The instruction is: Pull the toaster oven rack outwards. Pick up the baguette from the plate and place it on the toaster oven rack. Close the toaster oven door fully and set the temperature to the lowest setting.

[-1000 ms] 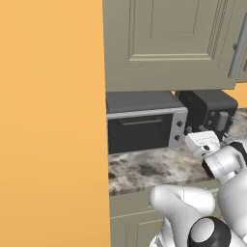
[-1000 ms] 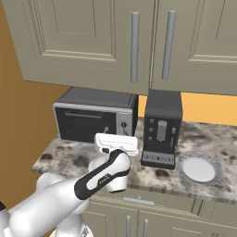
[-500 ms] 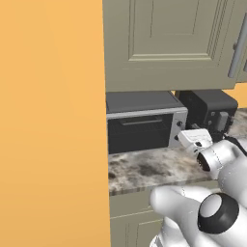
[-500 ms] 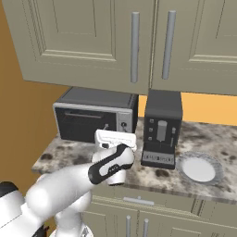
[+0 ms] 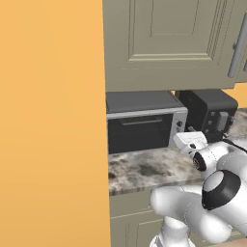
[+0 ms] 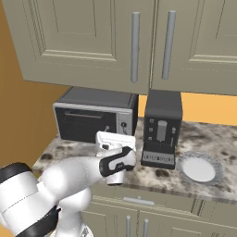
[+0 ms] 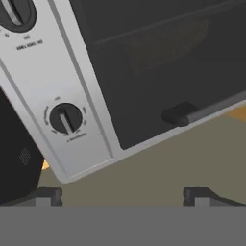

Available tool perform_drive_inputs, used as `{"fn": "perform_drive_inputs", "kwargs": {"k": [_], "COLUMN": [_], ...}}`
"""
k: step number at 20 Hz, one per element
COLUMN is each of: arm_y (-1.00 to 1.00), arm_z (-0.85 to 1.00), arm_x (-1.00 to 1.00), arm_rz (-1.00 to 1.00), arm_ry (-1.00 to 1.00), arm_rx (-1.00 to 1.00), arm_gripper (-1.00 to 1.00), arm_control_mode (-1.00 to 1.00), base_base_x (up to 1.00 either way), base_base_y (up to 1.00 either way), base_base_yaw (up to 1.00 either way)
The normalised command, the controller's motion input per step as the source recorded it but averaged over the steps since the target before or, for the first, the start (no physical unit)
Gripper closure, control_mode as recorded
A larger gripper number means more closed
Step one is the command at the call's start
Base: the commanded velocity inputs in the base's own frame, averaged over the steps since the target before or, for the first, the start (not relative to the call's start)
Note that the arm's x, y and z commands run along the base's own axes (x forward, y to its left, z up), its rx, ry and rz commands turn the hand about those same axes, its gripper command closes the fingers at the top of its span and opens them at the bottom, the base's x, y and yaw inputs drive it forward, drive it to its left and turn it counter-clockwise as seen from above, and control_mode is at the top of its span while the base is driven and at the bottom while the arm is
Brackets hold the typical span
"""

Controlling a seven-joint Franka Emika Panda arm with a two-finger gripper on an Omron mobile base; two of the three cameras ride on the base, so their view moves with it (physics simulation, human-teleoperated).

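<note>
The toaster oven (image 5: 140, 126) (image 6: 92, 115) stands on the counter under the wall cabinets. Its dark toaster oven door (image 7: 158, 72) is closed, the silver bar handle (image 7: 206, 110) lying across it. The silver side panel carries a lower knob (image 7: 66, 118) and an upper knob (image 7: 17, 12). My gripper (image 7: 125, 196) (image 5: 185, 137) (image 6: 109, 134) hovers just in front of the oven's right end, open, with nothing between its fingers. The round plate (image 6: 200, 169) lies bare on the counter to the right. The toaster oven rack and the baguette are hidden.
A taller black appliance (image 6: 161, 129) (image 5: 210, 111) stands directly right of the oven, close to my hand. An orange wall panel (image 5: 48, 120) bounds the left side. Cabinet doors (image 6: 134, 41) hang overhead. Marbled counter (image 5: 144, 169) extends in front of the oven.
My hand has drifted slightly left, nearer the oven's knob panel, while the elbow swung round. The jaws stayed open and the oven door stayed closed.
</note>
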Motion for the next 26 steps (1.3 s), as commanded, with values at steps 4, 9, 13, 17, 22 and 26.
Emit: {"fn": "perform_drive_inputs", "kwargs": {"k": [4, 9, 13, 17, 22, 26], "arm_y": [0.0, 0.0, 0.0, 0.0, 0.0, 0.0], "arm_z": [-0.2, -0.06, 0.0, 0.0, 0.0, 0.0], "arm_x": [0.23, 0.28, 0.29, 0.27, 0.27, 0.25], "arm_rz": [-0.02, -0.02, -0.02, -0.03, -0.03, -0.03], "arm_ry": [0.0, 0.0, 0.0, 0.0, 0.0, 0.0], "arm_rx": [0.0, 0.0, 0.0, 0.0, 0.0, 0.0], "arm_gripper": [-1.0, -1.0, -1.0, -1.0, -1.0, -1.0], "arm_control_mode": [-1.0, -1.0, -1.0, -1.0, -1.0, -1.0], "base_base_x": [0.0, 0.0, 0.0, 0.0, 0.0, 0.0], "base_base_y": [0.0, 0.0, 0.0, 0.0, 0.0, 0.0], "base_base_yaw": [0.0, 0.0, 0.0, 0.0, 0.0, 0.0]}}
